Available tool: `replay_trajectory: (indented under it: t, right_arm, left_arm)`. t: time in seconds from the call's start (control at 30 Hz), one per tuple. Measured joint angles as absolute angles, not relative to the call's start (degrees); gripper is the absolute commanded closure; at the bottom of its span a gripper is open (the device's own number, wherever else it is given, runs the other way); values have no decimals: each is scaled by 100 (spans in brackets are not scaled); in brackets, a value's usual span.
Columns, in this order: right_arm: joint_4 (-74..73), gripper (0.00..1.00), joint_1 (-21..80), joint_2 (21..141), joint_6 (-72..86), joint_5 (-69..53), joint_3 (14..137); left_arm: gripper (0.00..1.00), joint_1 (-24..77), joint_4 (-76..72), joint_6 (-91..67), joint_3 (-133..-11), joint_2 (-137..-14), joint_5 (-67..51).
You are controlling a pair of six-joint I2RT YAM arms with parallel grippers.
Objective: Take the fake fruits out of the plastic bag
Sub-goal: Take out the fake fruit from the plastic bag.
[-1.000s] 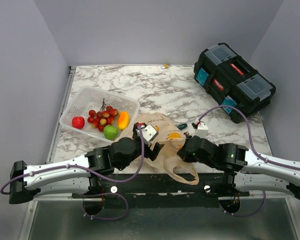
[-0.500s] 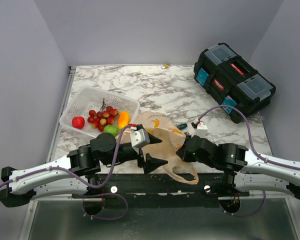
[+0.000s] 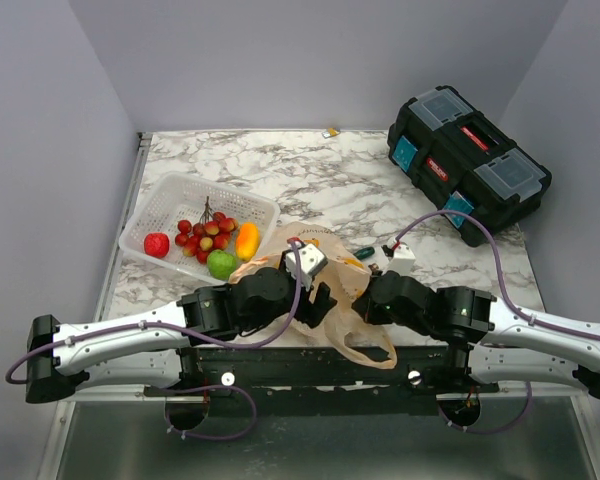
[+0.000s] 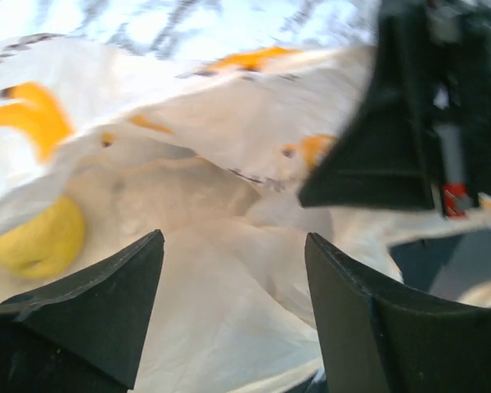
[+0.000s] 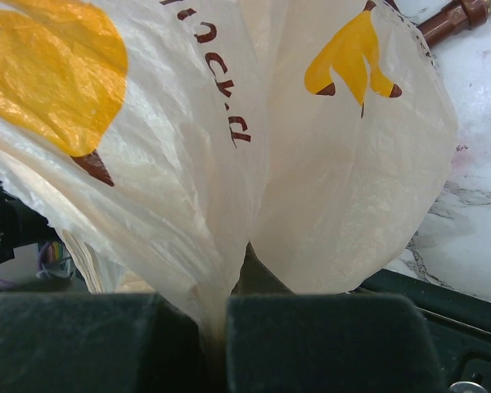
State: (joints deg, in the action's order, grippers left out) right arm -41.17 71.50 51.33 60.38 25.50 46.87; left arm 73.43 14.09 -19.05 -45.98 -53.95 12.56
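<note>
Left wrist: lemon [image 4: 39, 237] in bag [image 4: 229, 131], left of my spread left gripper [image 4: 233, 241]; right gripper [image 5: 215, 319] clamped on bag.

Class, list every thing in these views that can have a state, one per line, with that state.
Plastic bag, pinched at its edge, mouth open.
Right gripper, fingers shut on the plastic bag.
Left gripper, fingers open, at the bag's mouth.
Lemon, inside the bag.
Basket, partly filled.
Toolbox, lid closed.
</note>
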Motion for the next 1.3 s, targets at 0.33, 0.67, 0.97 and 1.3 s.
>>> replay_trajectory:
  t: [0.33,0.67,0.97,1.3]
  right_arm:
    - [-4119,99,7150,5162,6014,2550,4757]
    - [-4117,99,7150,5249,5994,2536,4775]
    - [-4082,99,7150,5544,5728,2377,4884]
    - [-2453,99,7168,6626,4023,187,4805]
  left_arm:
    - [17,6777,1772,-3588,-4558,-6073,3164]
    - [40,6012,1667,-4383,-4523,-6766,3190]
    - [36,6029,141,-3778,-3579,-6978,3420]
    - [35,6152,-1160,-3378,-2215,-5795,3430]
